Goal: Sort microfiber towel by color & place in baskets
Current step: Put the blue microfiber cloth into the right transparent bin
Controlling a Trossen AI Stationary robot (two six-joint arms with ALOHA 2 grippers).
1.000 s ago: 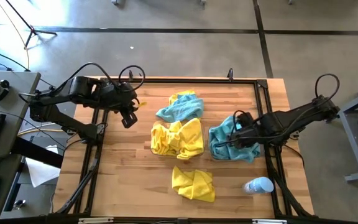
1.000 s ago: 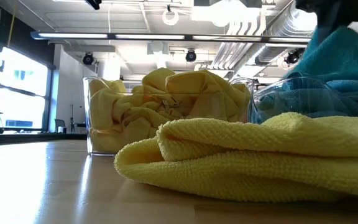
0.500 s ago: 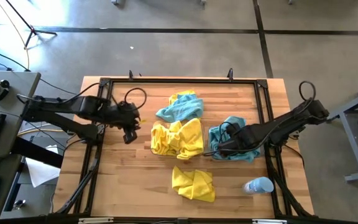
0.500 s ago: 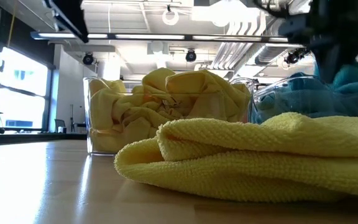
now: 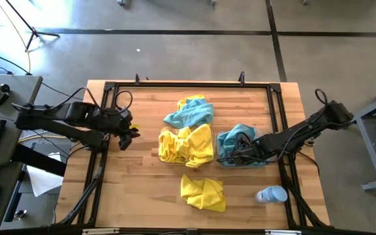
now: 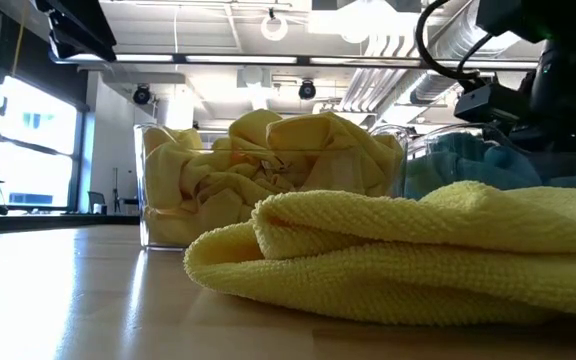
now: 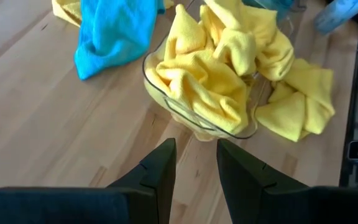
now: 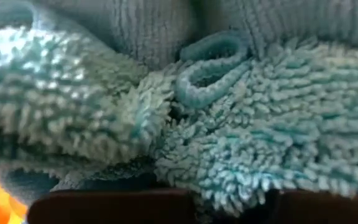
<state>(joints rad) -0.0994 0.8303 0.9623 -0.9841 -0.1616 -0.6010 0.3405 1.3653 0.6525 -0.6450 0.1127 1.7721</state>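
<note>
Down into the right basket (image 5: 226,159) my right pincer (image 5: 235,155) went, pressed together in the teal towels (image 5: 230,139).
Fluffy, crumpled pile, no clear long axis; left pincer (image 5: 124,141) stands apart, frame-left.

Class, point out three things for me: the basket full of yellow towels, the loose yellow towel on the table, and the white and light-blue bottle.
basket of yellow towels (image 7: 166,107), left wrist view, clear front rim.
loose yellow towel (image 5: 203,192), high view, middle of its folds.
bottle (image 5: 271,194), high view, middle of its body.

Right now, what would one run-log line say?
right gripper: down in teal towel, blue basket | left gripper: idle, open | loose: yellow towel
</note>
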